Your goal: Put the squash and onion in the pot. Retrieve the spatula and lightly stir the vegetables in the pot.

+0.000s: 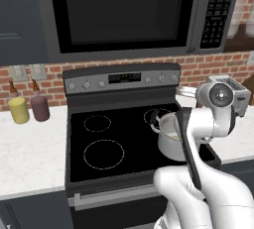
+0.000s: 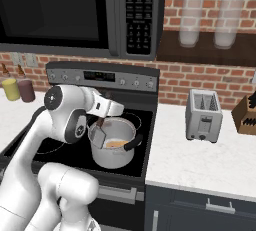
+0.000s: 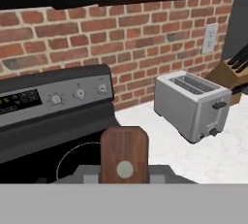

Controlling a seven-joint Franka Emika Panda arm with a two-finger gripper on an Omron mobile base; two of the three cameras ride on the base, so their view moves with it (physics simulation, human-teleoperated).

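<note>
Now claw clamps spatula over pot

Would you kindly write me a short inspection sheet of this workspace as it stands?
Surface: black stove, white counters either side.
Job's things: pot on the right front of the stove; something orange inside, likely the squash; onion not made out. Spatula blade down in the pot, brown handle upward.
Clutter: two bottles left; toaster and knife block right.
Grippers: gripper over the pot, shut on the spatula.
Cables: nothing seen.
Surroundings: microwave overhead, brick wall, wall outlet.
</note>
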